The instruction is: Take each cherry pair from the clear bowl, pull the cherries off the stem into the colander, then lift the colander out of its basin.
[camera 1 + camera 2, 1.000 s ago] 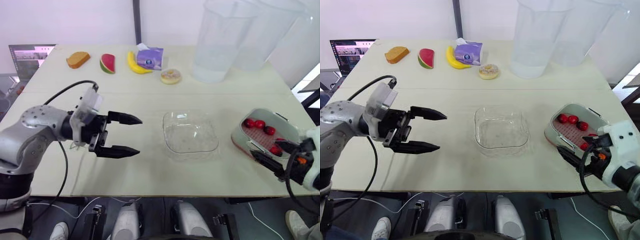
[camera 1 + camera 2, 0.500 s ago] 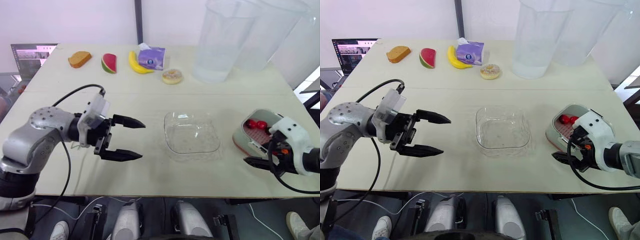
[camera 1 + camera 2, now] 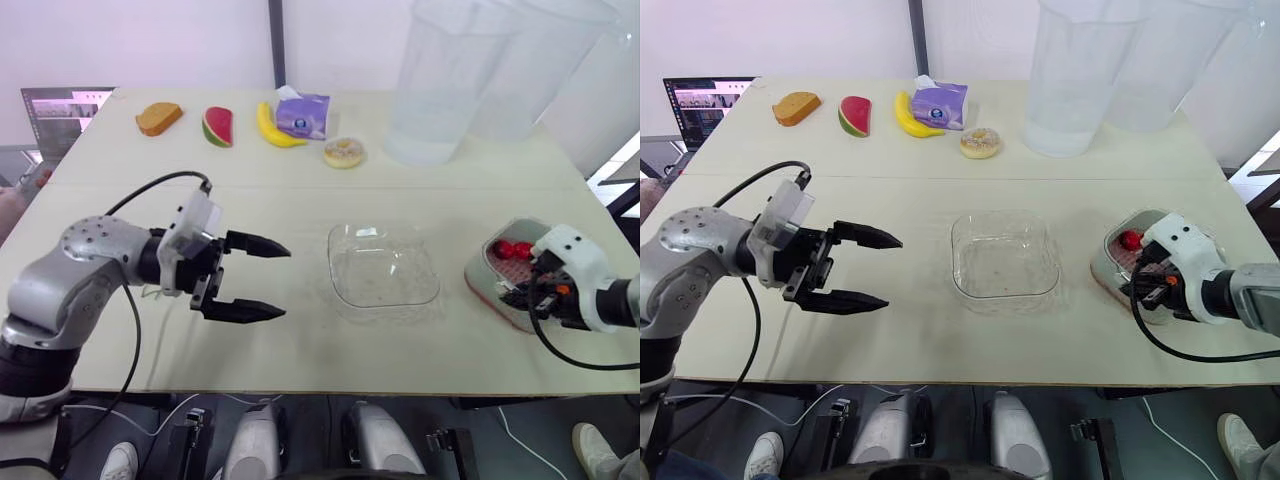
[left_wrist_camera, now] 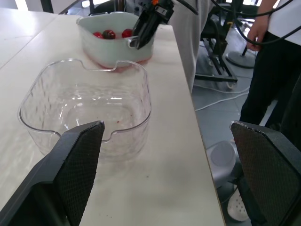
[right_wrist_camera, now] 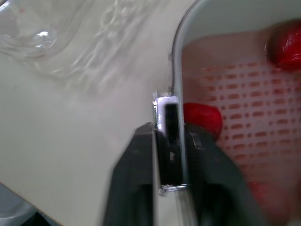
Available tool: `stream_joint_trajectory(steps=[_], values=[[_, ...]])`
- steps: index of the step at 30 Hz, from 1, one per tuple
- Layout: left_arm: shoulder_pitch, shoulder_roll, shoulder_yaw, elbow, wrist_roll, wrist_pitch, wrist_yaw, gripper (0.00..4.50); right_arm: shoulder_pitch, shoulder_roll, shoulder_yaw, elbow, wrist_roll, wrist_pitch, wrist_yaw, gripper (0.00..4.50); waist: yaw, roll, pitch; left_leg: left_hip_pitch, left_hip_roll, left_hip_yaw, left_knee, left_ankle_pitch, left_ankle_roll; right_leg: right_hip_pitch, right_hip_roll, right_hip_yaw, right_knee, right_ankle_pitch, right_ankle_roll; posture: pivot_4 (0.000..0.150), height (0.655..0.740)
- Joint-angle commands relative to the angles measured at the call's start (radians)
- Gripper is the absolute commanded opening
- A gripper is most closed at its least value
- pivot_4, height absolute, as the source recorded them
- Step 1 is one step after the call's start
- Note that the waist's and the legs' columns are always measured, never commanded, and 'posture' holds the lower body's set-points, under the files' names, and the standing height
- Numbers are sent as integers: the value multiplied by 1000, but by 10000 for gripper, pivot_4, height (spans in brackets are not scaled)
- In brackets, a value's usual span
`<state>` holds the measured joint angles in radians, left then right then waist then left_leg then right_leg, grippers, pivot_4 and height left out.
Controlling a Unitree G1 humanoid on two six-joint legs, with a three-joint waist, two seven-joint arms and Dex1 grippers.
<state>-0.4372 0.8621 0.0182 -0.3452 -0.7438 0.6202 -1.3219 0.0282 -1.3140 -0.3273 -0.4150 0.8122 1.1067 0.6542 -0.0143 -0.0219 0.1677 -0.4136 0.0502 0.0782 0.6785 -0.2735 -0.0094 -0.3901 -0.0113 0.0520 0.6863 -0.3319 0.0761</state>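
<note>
Right wrist view: right gripper (image 5: 169, 141) clamped on colander (image 5: 235, 84) at its rim handle, seemingly set for the lift-out; cherries (image 5: 202, 118) inside. Clear bowl (image 3: 384, 265) empty, mid-table. Left gripper (image 3: 285, 282) wide open, empty, hovering beside the bowl.

A bread slice (image 3: 158, 118), watermelon wedge (image 3: 216, 127), banana (image 3: 268, 128), purple tissue pack (image 3: 301, 115) and doughnut (image 3: 343, 152) line the table's (image 3: 300, 195) far side, between a laptop (image 3: 55, 112) and two tall clear containers (image 3: 440, 85).
</note>
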Motion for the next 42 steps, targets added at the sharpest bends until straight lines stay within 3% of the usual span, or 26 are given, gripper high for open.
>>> stream_joint_trajectory(steps=[1,16,42], values=[[-6,12,23,-26,-8,-3,5,45000,-17,10,-15,-8,-27,-4,26,2131,0,0,0,0,0,0,0,0,0,0,0,0,0,0,0,1500,7400],[-21,-1,-5,-17,1,-2,10,45000,-66,-46,-114,-46,-60,67,134,2131,-1,1,0,0,0,0,0,0,0,0,0,0,0,0,0,1500,7400],[-55,-17,-24,5,10,-2,5,45000,-45,-4,-186,-101,-111,143,157,2131,0,1,0,0,0,0,0,0,0,0,0,0,0,0,0,1500,7400]])
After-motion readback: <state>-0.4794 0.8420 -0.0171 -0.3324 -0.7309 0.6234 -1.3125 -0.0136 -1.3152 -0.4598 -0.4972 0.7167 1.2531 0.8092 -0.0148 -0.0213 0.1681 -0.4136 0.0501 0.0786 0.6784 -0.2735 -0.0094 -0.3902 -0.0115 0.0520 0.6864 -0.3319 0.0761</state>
